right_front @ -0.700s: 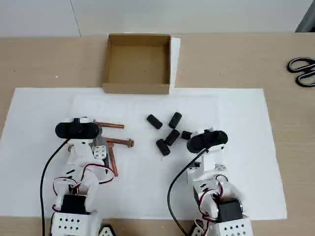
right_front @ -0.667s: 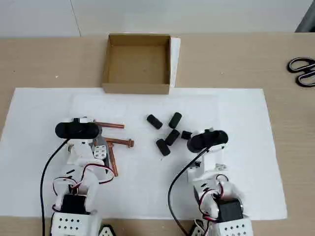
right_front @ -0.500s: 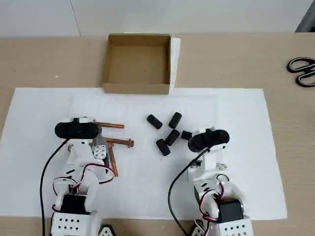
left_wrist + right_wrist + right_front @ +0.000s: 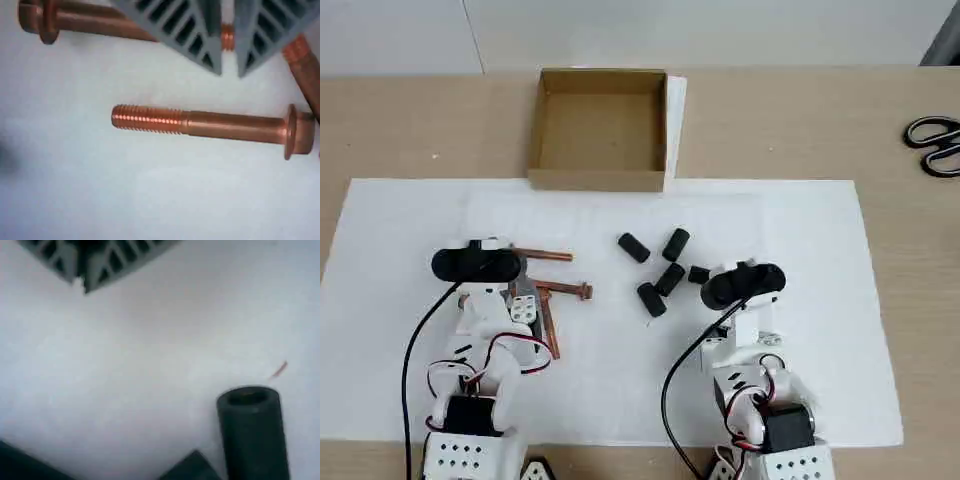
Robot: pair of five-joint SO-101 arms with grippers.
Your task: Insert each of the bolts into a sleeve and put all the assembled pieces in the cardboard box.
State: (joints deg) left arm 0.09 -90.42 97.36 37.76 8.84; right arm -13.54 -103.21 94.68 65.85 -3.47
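Three copper bolts (image 4: 542, 255) (image 4: 566, 290) (image 4: 550, 326) lie on the white paper beside the left arm (image 4: 478, 265). In the left wrist view one bolt (image 4: 200, 124) lies just past my left gripper (image 4: 230, 70). Its grey fingers stand together with only a narrow slit, and a second bolt (image 4: 75, 20) runs underneath them, not held. Several black sleeves (image 4: 669, 278) lie scattered at mid-paper, left of the right arm (image 4: 742, 285). My right gripper (image 4: 80, 287) is shut and empty above bare paper, with one sleeve (image 4: 252, 435) a short way ahead. The cardboard box (image 4: 535, 125) stands open at the back.
Scissors (image 4: 932, 145) lie on the wooden table at the far right. The white paper (image 4: 800, 220) covers the middle of the table, with bare room on its right side and along its left edge.
Almost nothing: the right arm has edged very slightly, and the bolts and sleeves lie as before.
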